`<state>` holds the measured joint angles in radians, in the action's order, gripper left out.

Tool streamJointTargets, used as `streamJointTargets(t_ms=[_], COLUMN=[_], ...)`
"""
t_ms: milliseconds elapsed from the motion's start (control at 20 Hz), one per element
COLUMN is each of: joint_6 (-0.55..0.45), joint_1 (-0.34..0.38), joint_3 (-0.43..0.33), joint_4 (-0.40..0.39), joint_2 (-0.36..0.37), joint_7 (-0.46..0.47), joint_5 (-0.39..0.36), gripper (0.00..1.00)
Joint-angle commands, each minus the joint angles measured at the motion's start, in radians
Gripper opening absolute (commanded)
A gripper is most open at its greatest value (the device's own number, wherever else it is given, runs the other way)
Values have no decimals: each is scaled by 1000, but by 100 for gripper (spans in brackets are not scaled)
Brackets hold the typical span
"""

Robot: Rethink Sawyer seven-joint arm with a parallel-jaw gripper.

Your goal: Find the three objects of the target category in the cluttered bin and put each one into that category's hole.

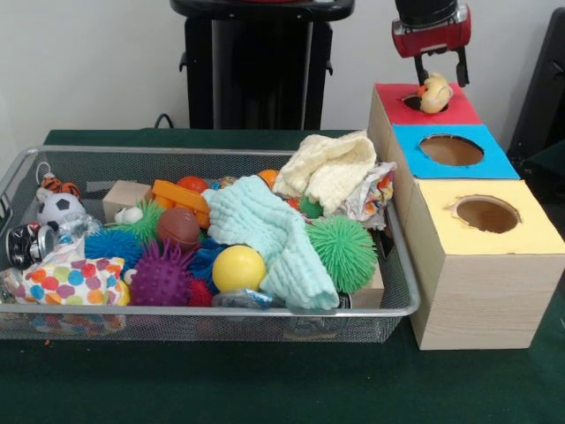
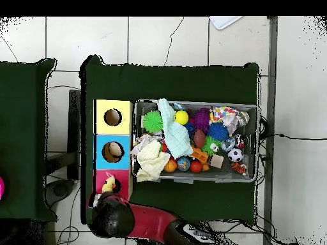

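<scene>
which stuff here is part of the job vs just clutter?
In play:
- pincer, open
- yellow toy animal at the hole of the red box
- wire bin

Clutter:
- mint cloth
- green spiky ball
- yellow ball
- blue box, yellow box

A counter (image 1: 177, 389) covered in dark green cloth carries two things directly. A wire-mesh bin (image 1: 221, 320), heaped with toys and cloths, occupies most of the surface. Touching or just beside one short side of the bin stands a row of three wooden boxes, each with a round hole in its top: a yellow-topped box (image 1: 481, 274) near one counter edge, a blue-topped box (image 1: 452, 152) in the middle, and a red-topped box (image 1: 388, 102) towards the opposite edge.
</scene>
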<state>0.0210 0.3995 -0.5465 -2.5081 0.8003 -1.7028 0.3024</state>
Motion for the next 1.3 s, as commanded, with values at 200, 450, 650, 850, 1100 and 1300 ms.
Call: streamJointTargets(t_ms=[200, 450, 650, 850, 1100, 1300], joint_6=[-84, -258, -331, -404, -543, -629], joint_1=[25, 20, 27, 38, 52, 65], joint_3=[162, 205, 218, 217, 221, 233], joint_4=[165, 191, 211, 226, 260, 305], joint_2=[11, 77, 112, 143, 196, 216], joint_7=[-93, -52, -59, -70, -62, -42], joint_5=[-11, -37, -62, -76, -107, -155], gripper=[100, 100, 100, 100, 100, 100])
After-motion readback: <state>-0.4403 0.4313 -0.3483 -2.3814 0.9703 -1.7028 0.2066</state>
